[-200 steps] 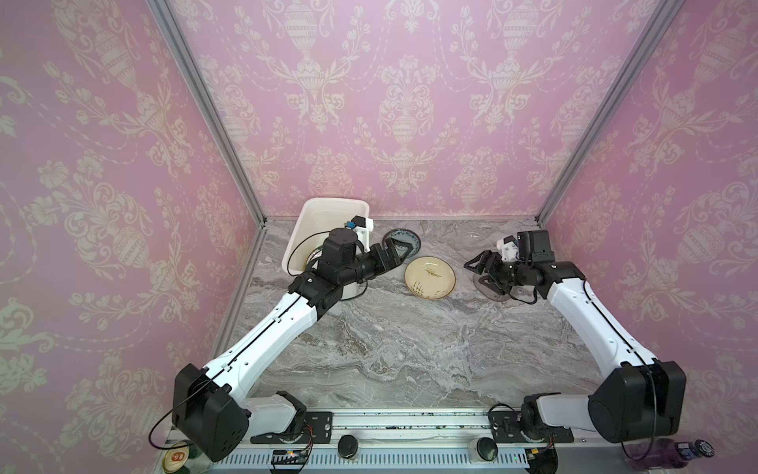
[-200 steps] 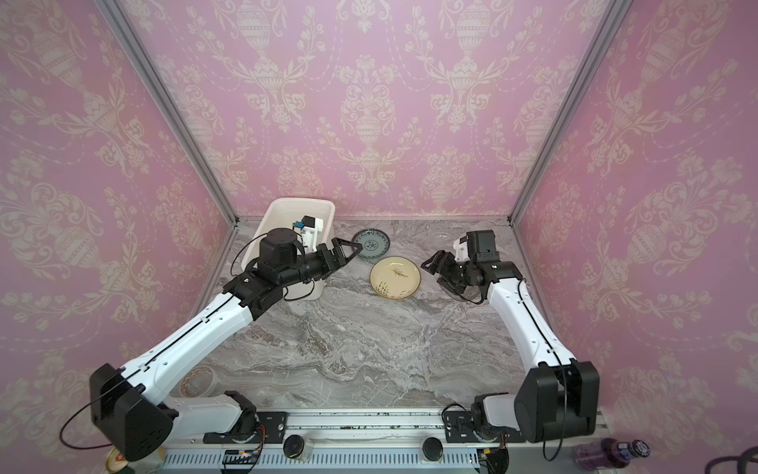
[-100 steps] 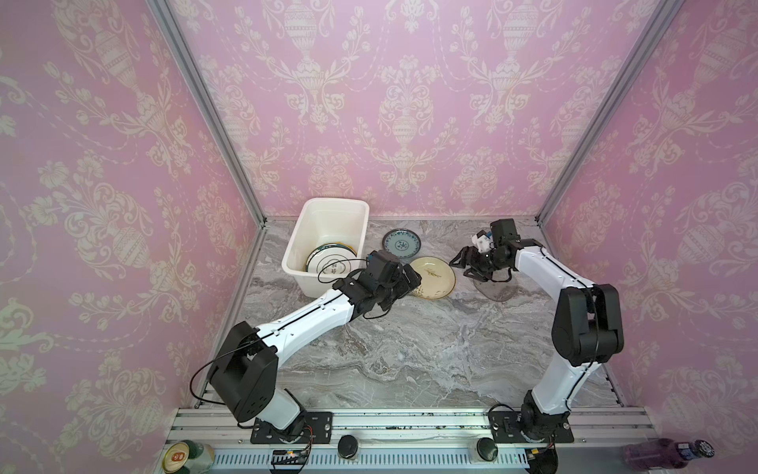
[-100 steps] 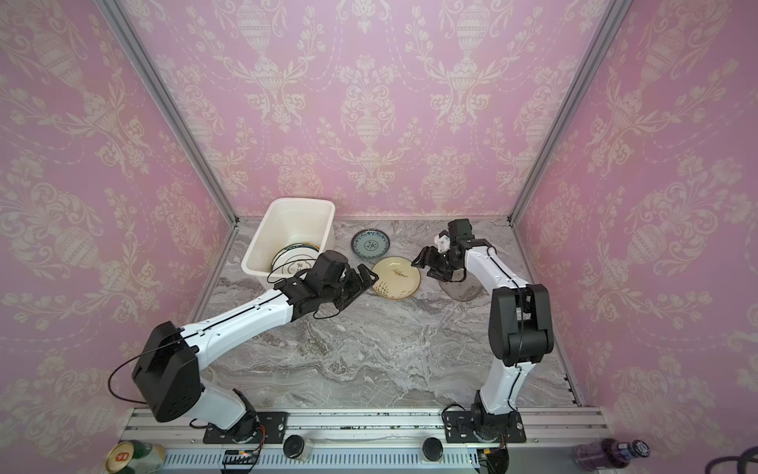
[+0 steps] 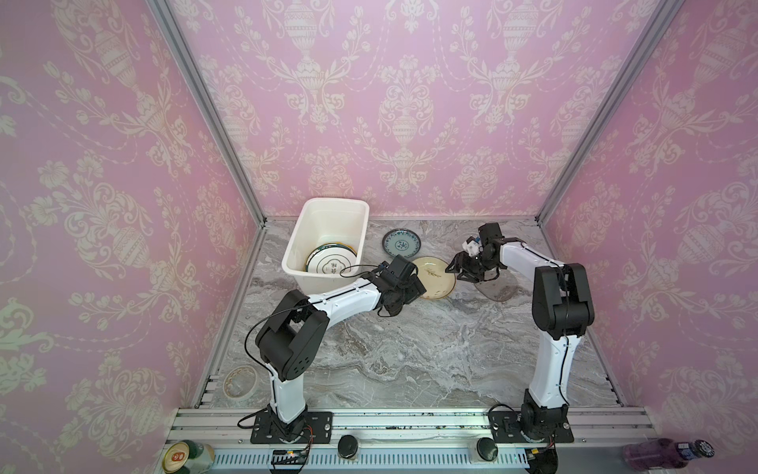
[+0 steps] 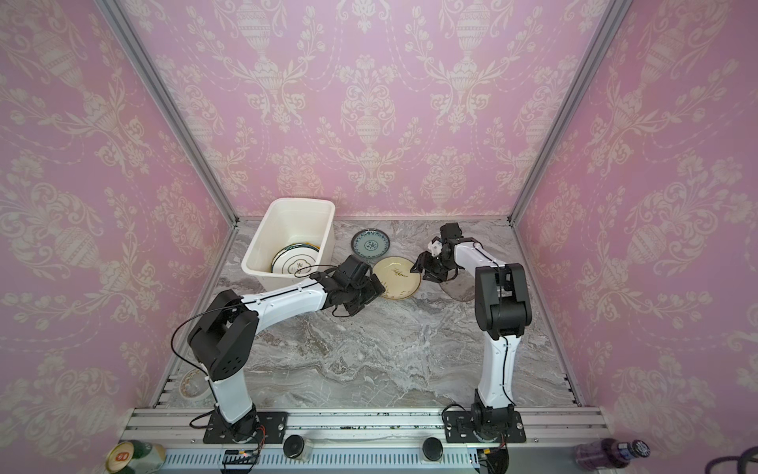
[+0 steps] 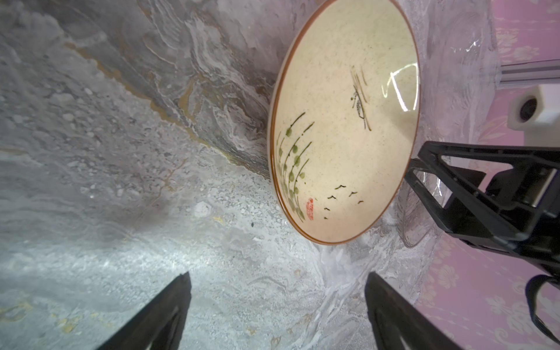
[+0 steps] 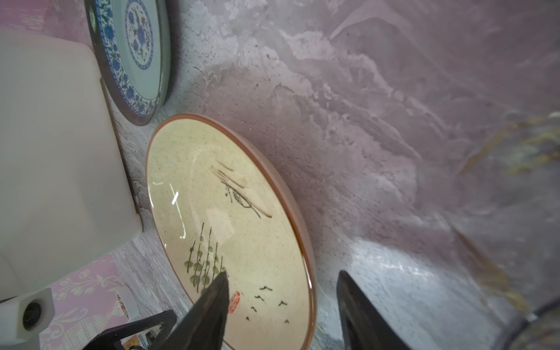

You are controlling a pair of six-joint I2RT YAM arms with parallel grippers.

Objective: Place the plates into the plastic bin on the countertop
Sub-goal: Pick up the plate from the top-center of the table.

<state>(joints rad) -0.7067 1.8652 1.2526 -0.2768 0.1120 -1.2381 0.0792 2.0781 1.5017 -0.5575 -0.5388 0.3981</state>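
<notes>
The white plastic bin (image 5: pixel 328 213) stands at the back left of the countertop (image 5: pixel 410 349) and holds a white dark-rimmed plate (image 5: pixel 330 264) atop others. Right of it lie a small teal patterned plate (image 5: pixel 402 243), a cream plate (image 5: pixel 437 281) and a smoky glass plate (image 5: pixel 498 291). My left gripper (image 5: pixel 415 283) is open and low at the cream plate's near-left edge, with only bare countertop between its fingers (image 7: pixel 169 312). My right gripper (image 8: pixel 282 273) is open and straddles the cream plate's (image 8: pixel 236 218) rim, one finger over the inside and one outside.
A roll of tape (image 5: pixel 240 381) lies at the front left corner. A can (image 5: pixel 186 457) and a purple bottle (image 5: pixel 664 453) lie in front of the aluminium rail (image 5: pixel 410 422). Pink walls close in three sides. The bin's wall (image 8: pixel 54 151) stands close to the cream plate.
The left arm left the bin and came down to the cream plate's near-left edge. The right gripper moved left onto the plate's rim and its jaws narrowed.
</notes>
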